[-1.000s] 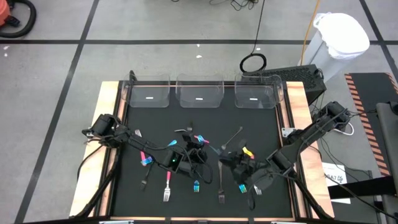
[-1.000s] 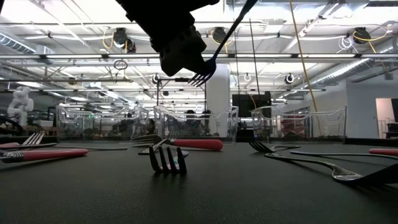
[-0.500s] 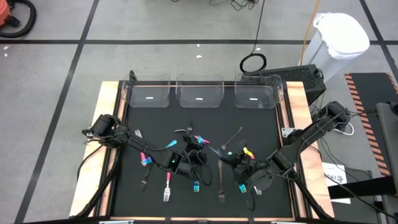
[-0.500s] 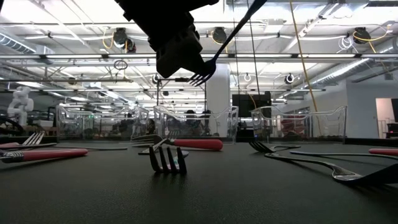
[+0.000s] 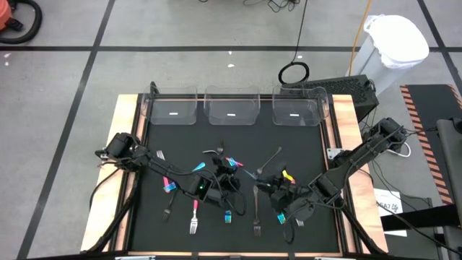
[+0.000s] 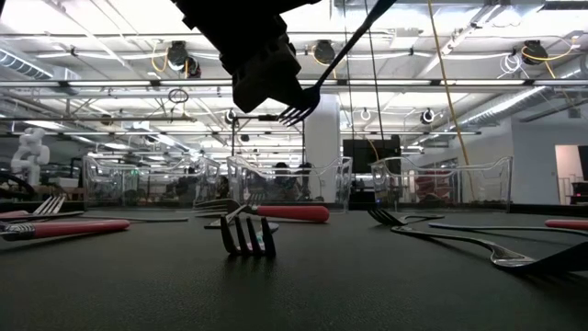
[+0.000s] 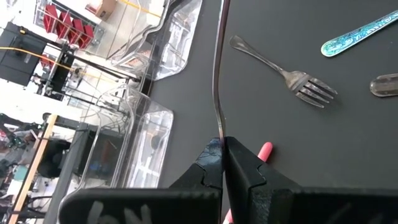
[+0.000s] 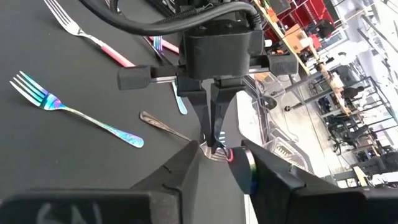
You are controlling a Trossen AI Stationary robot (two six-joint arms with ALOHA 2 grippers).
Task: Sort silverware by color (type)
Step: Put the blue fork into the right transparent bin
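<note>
The left gripper (image 7: 222, 163), clamped on a rainbow fork (image 7: 217, 74), holds it out toward the right gripper (image 8: 217, 152), whose jaws look only narrowly parted, at centre frame of the high view.

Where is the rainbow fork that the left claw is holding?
The slim rainbow fork hangs above the black mat's middle, pinched in the shut left claw, with the right claw close beside it.

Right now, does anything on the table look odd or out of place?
Yes: both grippers meet on one rainbow fork in mid-air, left gripper shut on its head, right gripper beside it. All three bins hold no silverware.
</note>
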